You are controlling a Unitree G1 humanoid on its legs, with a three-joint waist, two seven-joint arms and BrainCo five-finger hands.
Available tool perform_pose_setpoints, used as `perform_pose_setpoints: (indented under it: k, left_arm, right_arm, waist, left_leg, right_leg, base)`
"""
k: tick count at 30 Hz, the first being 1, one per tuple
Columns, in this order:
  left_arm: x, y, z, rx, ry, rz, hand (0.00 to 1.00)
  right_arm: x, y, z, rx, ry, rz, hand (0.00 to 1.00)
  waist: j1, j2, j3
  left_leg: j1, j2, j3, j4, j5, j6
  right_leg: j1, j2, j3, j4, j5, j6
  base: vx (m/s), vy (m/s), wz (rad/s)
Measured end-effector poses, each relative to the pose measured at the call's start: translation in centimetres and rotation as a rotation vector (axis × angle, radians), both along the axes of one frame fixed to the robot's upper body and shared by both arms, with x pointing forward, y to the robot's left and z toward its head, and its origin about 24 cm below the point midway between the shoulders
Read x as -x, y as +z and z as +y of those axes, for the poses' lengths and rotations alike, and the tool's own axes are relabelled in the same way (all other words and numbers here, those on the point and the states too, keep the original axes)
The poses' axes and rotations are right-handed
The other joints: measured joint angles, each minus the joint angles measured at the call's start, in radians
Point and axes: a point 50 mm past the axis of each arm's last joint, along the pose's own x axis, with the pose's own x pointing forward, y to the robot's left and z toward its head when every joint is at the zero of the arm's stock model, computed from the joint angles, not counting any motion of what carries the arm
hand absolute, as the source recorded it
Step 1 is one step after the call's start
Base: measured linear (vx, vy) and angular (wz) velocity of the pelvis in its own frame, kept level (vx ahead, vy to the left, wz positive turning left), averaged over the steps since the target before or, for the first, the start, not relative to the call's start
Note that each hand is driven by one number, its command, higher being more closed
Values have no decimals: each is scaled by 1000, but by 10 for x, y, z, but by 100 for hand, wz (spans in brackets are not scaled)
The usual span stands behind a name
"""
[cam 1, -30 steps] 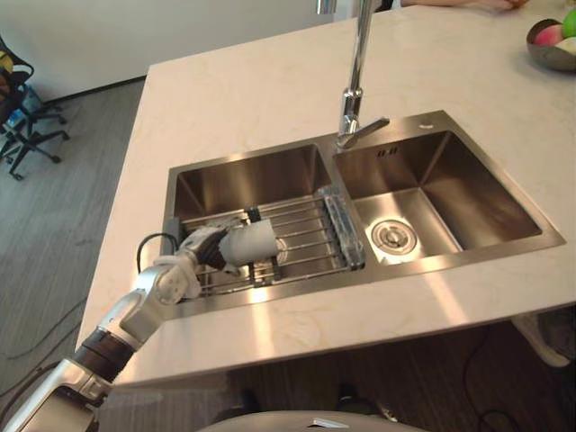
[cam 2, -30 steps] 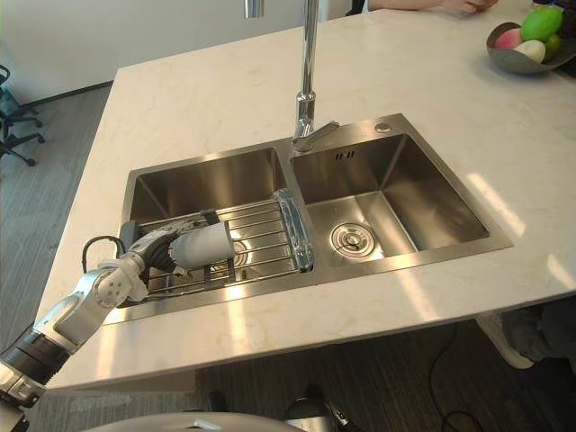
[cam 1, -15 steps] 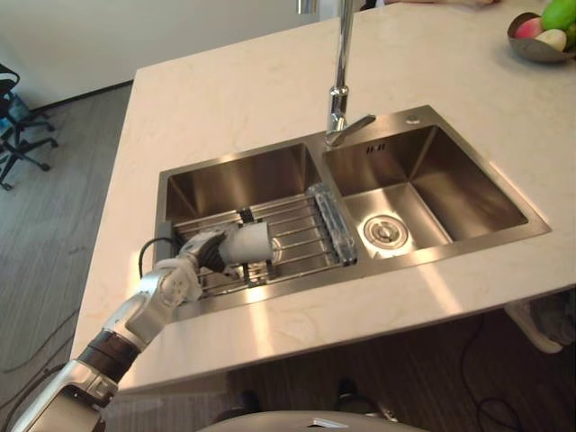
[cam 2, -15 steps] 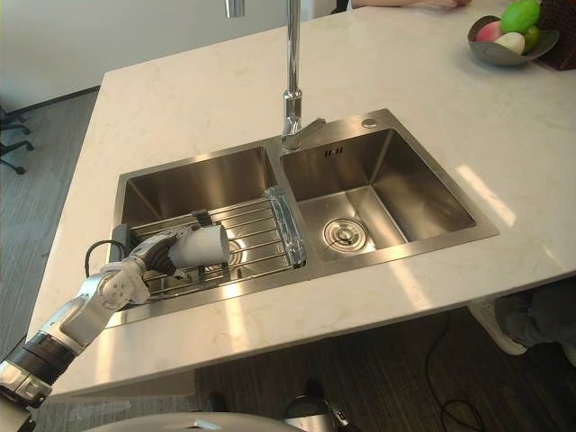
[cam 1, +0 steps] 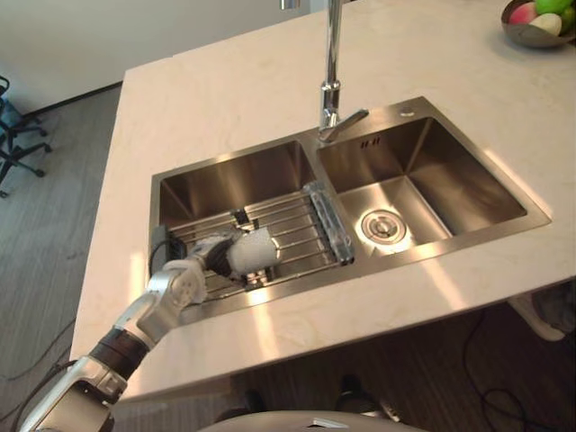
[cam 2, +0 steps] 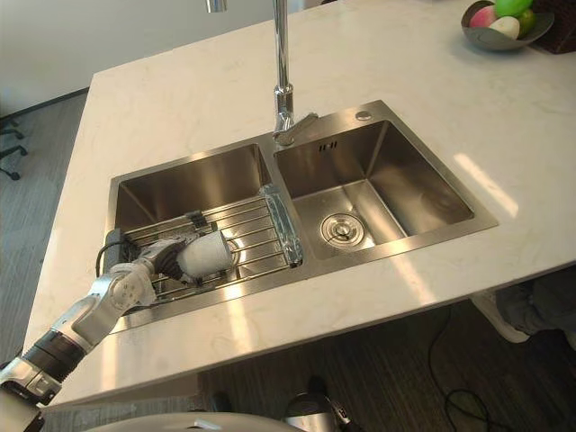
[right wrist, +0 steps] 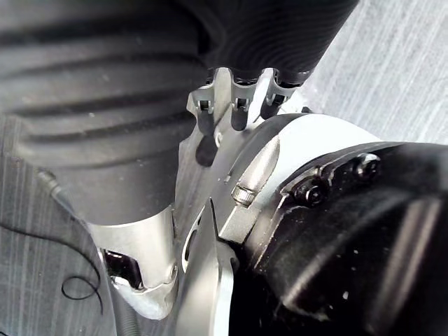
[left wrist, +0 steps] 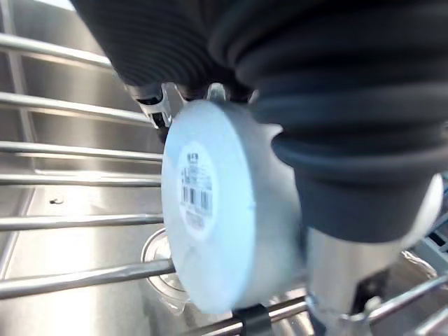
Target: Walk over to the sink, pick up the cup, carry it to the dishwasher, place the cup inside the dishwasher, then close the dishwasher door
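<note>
The left hand (cam 1: pixel 200 263) reaches in over the near edge of the pale stone desk (cam 1: pixel 225 99), fingers curled round the white cylindrical cup (cam 1: pixel 253 251). The cup lies on its side, flat base toward the sink's divider and mouth toward the wrist. It sits low over the steel wire rack (cam 1: pixel 301 220) in the left basin (cam 1: pixel 234 175) of the stainless double sink (cam 1: pixel 432 256). I cannot tell whether it clears the bars, so a straight lift seems safest.

The left arm (cam 1: pixel 135 328) is being extended forward from the lower left, nearly straight. The cup (cam 1: pixel 256 251) is being gripped in the left hand (cam 1: pixel 214 256), with fingers curled round it.
</note>
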Motion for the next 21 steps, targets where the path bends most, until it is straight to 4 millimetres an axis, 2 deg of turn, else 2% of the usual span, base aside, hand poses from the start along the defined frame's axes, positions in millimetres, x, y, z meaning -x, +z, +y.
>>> perform_pose_setpoints:
  k: [7,8,14,17,21]
  left_arm:
    - [0,0,-3,-2,-13,1,0]
    - [0,0,-4,-4,-16,2,100]
    - [-4,2,-12,1,-33,-11,100]
    - [-8,4,-17,0,-28,-39,100]
    - [-8,6,-18,-12,-40,-80,100]
  right_arm:
    - [1,0,0,10,-4,12,0]
    - [1,0,0,9,0,13,0]
    - [1,0,0,10,18,16,0]
    - [1,0,0,12,18,16,0]
    - [6,-1,0,18,17,23,0]
  waist:
    - [-8,-11,8]
    - [-11,-12,9]
    - [-18,-14,10]
    - [-22,-11,11]
    - [-28,-17,13]
  left_leg:
    - [-3,-19,0,0,24,8]
    - [-4,-19,0,0,24,9]
    - [-7,-19,-1,-2,26,17]
    - [-16,-14,-2,-3,0,42]
    - [-14,-12,1,-1,-18,31]
  right_leg:
    - [-5,-17,7,0,2,0]
    - [-5,-16,7,0,1,0]
    - [-10,-16,8,0,0,-5]
    - [-21,-10,8,0,7,-9]
    - [-21,-14,8,0,20,8]
  base:
    - [-1,0,-1]
    - [0,0,0]
    - [-54,-4,0]
    - [-48,12,-4]
    - [-15,9,-3]
